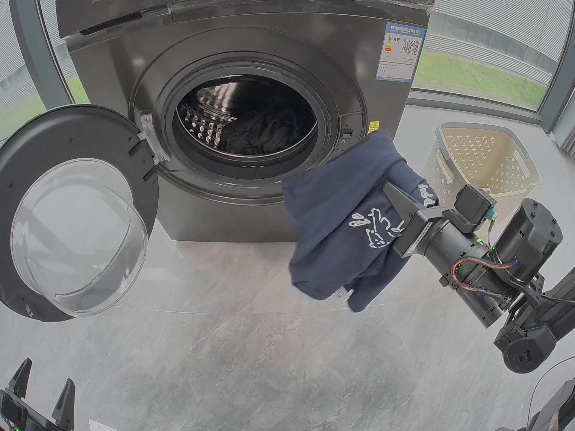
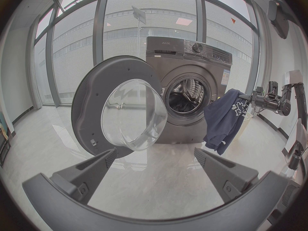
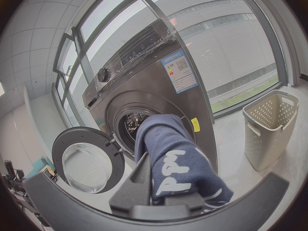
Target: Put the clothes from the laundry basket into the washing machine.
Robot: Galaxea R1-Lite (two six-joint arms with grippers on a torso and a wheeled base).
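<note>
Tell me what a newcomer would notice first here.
A navy garment hangs from the right pincer, in front of the open washing machine. The round door stands swung wide on the left, and a beige laundry basket sits on the floor on the right.

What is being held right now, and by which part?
The right gripper holds the navy garment by a fold beside its white print; the left gripper is open, empty.

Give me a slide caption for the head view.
Right pincer holds a navy garment before the open washing machine, dark clothes already inside, laundry basket beside it.
</note>
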